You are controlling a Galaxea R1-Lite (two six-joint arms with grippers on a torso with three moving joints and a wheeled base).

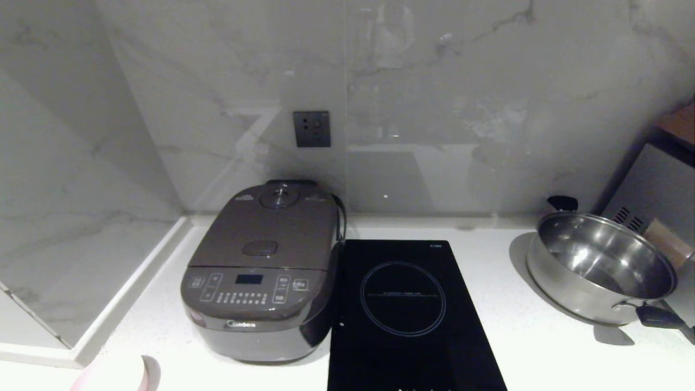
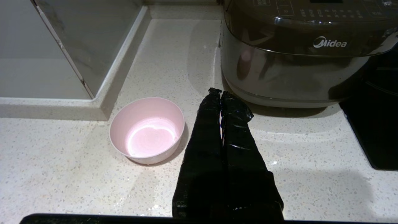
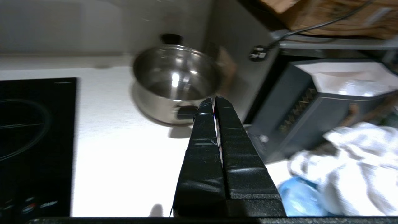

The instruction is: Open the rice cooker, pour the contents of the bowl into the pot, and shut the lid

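Note:
The dark grey-brown rice cooker (image 1: 260,271) stands on the white counter at the left, its lid (image 1: 269,228) down, so the pot is hidden. In the head view only the rim of the pale pink bowl (image 1: 117,374) shows at the bottom edge. The left wrist view has the bowl (image 2: 147,129) upright on the counter in front of the cooker (image 2: 298,53). My left gripper (image 2: 220,91) hangs shut and holds nothing, beside the bowl and just short of the cooker's base. My right gripper (image 3: 213,99) is shut and holds nothing, over the counter near the steel pan (image 3: 174,81).
A black induction hob (image 1: 407,309) lies right of the cooker. A steel pan with black handles (image 1: 597,266) sits at the far right beside a grey appliance (image 1: 651,190). Marble walls close the back and left. White cloth (image 3: 357,161) lies beyond the counter's right end.

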